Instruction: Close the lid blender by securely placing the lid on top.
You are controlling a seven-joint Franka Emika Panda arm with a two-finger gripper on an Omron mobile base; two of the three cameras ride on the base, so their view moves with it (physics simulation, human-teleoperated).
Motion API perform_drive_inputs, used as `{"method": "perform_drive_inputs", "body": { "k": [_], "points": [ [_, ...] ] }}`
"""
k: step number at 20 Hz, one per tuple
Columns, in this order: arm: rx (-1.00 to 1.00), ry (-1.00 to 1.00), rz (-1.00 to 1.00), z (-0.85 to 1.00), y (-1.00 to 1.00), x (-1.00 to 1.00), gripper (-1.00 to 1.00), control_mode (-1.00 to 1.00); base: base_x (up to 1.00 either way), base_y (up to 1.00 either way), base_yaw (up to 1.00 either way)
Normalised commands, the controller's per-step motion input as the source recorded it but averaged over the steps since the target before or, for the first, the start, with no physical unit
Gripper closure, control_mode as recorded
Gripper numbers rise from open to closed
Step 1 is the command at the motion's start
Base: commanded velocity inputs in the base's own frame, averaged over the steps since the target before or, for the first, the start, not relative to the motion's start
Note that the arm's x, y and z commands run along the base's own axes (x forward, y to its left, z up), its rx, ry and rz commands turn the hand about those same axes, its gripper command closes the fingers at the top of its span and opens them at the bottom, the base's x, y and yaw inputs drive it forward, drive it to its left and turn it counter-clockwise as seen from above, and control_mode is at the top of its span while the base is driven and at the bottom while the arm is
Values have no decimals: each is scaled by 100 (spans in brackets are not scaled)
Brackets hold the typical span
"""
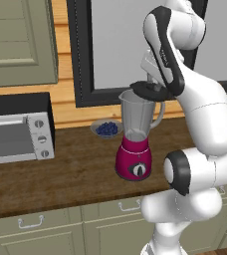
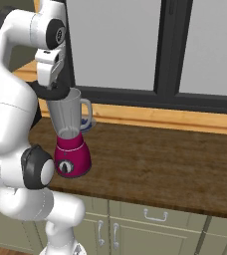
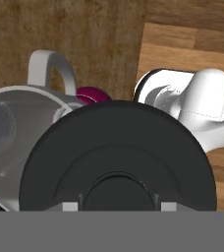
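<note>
At the centre of the left base view stands one blender (image 1: 135, 142) upright on the wooden bench (image 1: 75, 174), its long axis vertical, dial facing the camera, jar handle to the right. One lid (image 1: 149, 91) lies flat, held in the gripper (image 1: 153, 85) at the jar's rim, set off toward the rim's right side and covering only part of the opening. One bowl of blueberries (image 1: 106, 129) sits behind the jar, and one toaster oven (image 1: 18, 137) at the left edge.
</note>
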Motion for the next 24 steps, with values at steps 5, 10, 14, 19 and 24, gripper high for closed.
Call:
{"method": "perform_drive_inputs", "body": {
  "k": [5,10,14,19,24],
  "points": [
    [0,-4,0,-5,2,0,100,-100,0,0,0],
    [0,-1,0,0,4,6,100,-100,0,0,0],
    [0,0,0,0,2,4,100,-100,0,0,0],
    [-2,0,0,0,4,1,100,-100,0,0,0],
    [-4,0,0,-2,6,6,100,-100,0,0,0]
  ]
}}
